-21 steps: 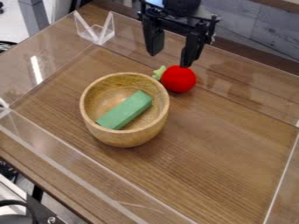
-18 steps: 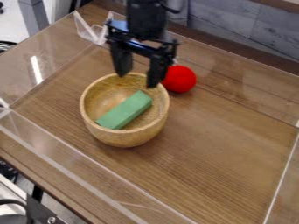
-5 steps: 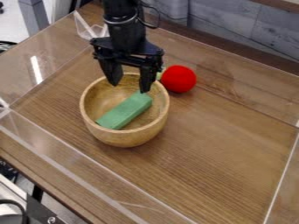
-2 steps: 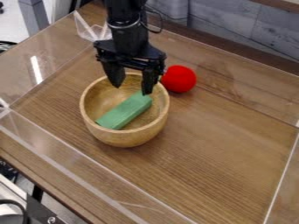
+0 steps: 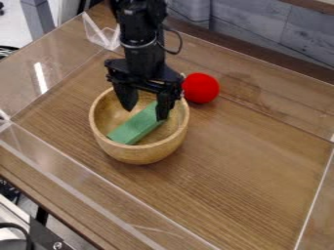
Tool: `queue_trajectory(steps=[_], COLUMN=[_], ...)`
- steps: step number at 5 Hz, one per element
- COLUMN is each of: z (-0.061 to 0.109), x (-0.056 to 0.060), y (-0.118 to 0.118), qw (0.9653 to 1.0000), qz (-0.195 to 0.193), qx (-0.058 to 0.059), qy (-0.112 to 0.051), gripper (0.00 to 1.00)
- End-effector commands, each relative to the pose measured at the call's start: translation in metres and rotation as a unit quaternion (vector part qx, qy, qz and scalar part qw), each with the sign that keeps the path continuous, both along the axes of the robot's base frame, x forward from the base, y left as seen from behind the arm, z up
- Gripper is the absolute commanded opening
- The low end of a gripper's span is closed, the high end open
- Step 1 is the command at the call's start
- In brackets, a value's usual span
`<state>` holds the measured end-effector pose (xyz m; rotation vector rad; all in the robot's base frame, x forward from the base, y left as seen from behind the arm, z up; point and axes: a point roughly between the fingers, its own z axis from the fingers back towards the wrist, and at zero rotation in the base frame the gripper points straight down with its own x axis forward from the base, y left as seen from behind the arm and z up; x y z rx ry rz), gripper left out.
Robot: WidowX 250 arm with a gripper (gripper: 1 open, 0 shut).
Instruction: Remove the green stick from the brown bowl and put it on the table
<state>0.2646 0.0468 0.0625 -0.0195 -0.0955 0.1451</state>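
Our fingers stood spread wide, grasping nothing, the gripper pointing down to straddle the green stick, which lay slanted inside the brown bowl on the table. Beyond sat a red ball.

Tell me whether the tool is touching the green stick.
Cannot tell. In the camera view the open tool straddles the green stick's upper end inside the brown bowl; overlap hides any gap.

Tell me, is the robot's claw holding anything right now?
No, nothing is held. The gripper is open, its fingers down in the brown bowl on either side of the green stick, not closed on it.
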Motion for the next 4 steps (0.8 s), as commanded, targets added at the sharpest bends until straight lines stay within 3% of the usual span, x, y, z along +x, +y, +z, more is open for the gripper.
queue_trajectory(steps=[1, 2, 4], z=[0.002, -0.006, -0.016], x=[0.003, 0.002, -0.001], y=[0.011, 0.02, 0.013], qw=[0.9997, 0.9995, 0.9999], qz=[-0.018, -0.029, 0.006], qx=[0.008, 0.009, 0.006], qy=[-0.016, -0.013, -0.007], gripper=[1.0, 1.0, 1.0])
